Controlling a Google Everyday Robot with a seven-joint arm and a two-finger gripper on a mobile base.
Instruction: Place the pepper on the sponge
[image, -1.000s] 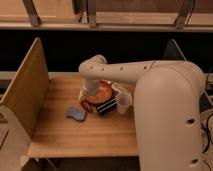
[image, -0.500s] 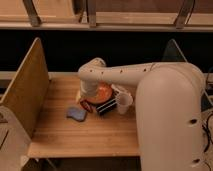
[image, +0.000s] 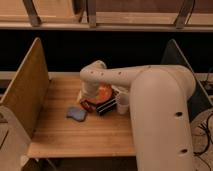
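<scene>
Gripper (image: 90, 99) low over pepper (image: 87, 106); jaws' state: cannot tell. Sponge (image: 76, 113) lies just near-left on tabletop (image: 75, 137).

No legible text, brand, number or sign, claw (image: 88, 102) low at the left edge of the orange plate (image: 105, 92), black block (image: 107, 107) just right of the claw carrying plain white stripes

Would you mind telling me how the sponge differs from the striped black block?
The sponge is blue-grey and wavy-edged; the black block is white-striped and straight-sided. The sponge lies left of the gripper; the block lies right of it, beside the white cup. Both rest on the wooden table.
</scene>
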